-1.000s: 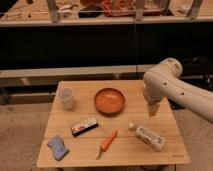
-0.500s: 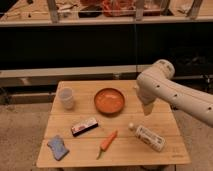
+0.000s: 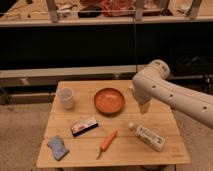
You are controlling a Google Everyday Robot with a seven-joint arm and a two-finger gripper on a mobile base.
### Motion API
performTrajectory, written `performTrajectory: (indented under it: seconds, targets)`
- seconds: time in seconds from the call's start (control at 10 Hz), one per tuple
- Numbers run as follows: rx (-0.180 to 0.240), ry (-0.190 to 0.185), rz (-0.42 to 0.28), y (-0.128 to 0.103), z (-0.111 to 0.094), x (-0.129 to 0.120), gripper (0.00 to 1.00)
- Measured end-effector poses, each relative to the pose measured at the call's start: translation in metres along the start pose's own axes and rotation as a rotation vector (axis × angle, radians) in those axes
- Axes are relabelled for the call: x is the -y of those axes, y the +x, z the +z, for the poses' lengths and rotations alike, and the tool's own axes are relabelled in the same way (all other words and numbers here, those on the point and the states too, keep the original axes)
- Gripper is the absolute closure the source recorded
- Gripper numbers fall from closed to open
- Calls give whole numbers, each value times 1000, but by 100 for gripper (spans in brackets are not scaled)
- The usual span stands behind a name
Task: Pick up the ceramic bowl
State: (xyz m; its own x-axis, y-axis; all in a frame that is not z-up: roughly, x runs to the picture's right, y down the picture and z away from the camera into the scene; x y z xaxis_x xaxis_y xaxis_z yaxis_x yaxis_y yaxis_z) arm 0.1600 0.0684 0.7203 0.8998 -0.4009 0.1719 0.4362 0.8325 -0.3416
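Ceramic bowl (image 3: pixel 109 101), wide, shallow and round, orange-red inside with a darker rim, stands upright on the rear half of a light wooden surface (image 3: pixel 167 121), near its middle. Nothing touches the bowl and nothing lies in it.

Gripper (image 3: pixel 143 110) hangs just to the right of the bowl, pointing downward, its tip well above the level of the bowl's rim and apart from it; whether the gripper is open or closed cannot be told from this view. White arm (image 3: pixel 175 97) enters from the right edge, rises to a rounded joint above the rear right corner of the surface, and bends down to the gripper.

Small translucent white cup (image 3: pixel 65 98) stands upright to the left of the bowl, well apart from it, near the rear left corner. Flat dark packet (image 3: pixel 84 126) with a white and red band lies in front of the bowl, toward the left. Carrot (image 3: pixel 107 142) lies at a slant in front of the bowl, its thin end toward the front edge. Blue sponge (image 3: pixel 57 147) lies at the front left corner. White bottle (image 3: pixel 147 137) lies on its side at the front right, below the gripper. Shelf (image 3: pixel 100 21) with unclear red items runs behind the surface.
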Motion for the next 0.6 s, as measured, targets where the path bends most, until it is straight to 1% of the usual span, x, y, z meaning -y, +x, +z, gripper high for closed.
performTrajectory:
  seconds: [0.3,0.6]
  targets:
    - [18,17,-75,-10,4,8,20]
    - [32,27,-130,-17,9,12,20]
